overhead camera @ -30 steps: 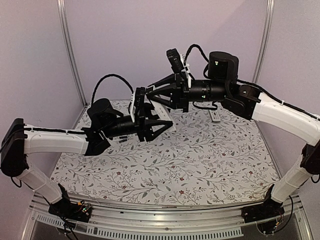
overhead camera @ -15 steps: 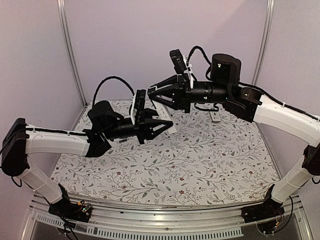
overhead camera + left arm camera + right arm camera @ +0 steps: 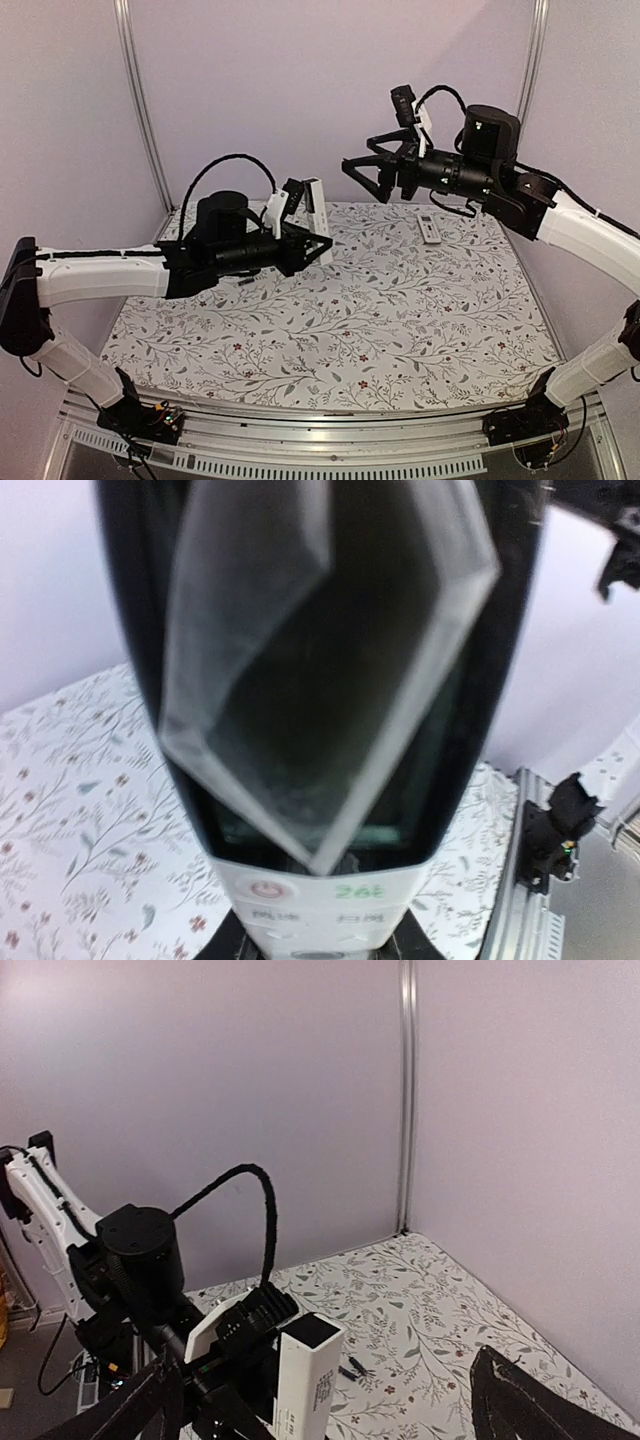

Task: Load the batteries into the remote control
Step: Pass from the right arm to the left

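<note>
White slim rectangular remote control (image 3: pixel 316 200) was held upright in the air, clamped at its lower end by the left gripper (image 3: pixel 312 240). In the left wrist view its button face (image 3: pixel 320 910) was seen close up. Right gripper (image 3: pixel 362 172) was seen spread wide and empty, level with the remote's top and a little apart from it.

Step judged: remote to be set down on the table and let go. For a good result, the remote should be gripped firmly until it rests on the table, its battery bay turned up. Whether the bay was open could not be told.

One tiny dark slim cylinder battery (image 3: pixel 245 282) was spotted on the floral-patterned surface (image 3: pixel 400 320), below the left gripper and back under its arm, well apart from the right gripper. A small white flat piece (image 3: pixel 430 230) lay below the right gripper.
</note>
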Available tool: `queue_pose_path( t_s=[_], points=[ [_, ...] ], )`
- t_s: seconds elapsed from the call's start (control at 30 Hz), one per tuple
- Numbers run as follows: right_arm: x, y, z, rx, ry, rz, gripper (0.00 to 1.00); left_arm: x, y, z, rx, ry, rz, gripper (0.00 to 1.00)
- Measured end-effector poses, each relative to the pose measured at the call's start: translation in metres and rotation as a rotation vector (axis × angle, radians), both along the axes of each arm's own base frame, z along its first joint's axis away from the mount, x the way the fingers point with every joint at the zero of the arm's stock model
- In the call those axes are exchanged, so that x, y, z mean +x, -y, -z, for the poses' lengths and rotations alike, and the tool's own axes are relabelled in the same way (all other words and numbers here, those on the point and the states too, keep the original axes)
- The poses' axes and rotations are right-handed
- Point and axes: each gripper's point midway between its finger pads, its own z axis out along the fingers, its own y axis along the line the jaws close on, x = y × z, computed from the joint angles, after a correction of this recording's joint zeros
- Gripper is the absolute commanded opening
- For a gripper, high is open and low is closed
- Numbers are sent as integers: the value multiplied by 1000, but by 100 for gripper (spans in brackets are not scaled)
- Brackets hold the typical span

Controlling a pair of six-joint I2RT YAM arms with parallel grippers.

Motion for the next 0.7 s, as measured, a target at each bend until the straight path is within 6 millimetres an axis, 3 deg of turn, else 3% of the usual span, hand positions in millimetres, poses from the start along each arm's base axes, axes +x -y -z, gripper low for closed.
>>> queue_pose_path(
  t_s=[0.1, 0.23, 0.37, 0.47, 0.5, 0.7],
  points=[
    [37, 34, 4, -10, -57, 192, 99, 27, -17, 36, 150, -119, -165, 0],
    [85, 80, 39, -87, -177, 462, 99, 49, -48, 106, 405, -257, -328, 0],
    [110, 105, 88, -207, -290, 617, 99, 56, -75, 188, 668, -423, -377, 0],
    [117, 110, 120, -287, -351, 664, 99, 50, -91, 235, 800, -537, -363, 4],
    [118, 111, 131, -315, -370, 675, 99, 48, -96, 246, 830, -563, -354, 6],
    [120, 120, 171, -437, -435, 722, 99, 51, -91, 248, 826, -643, -294, 22]
  ],
)
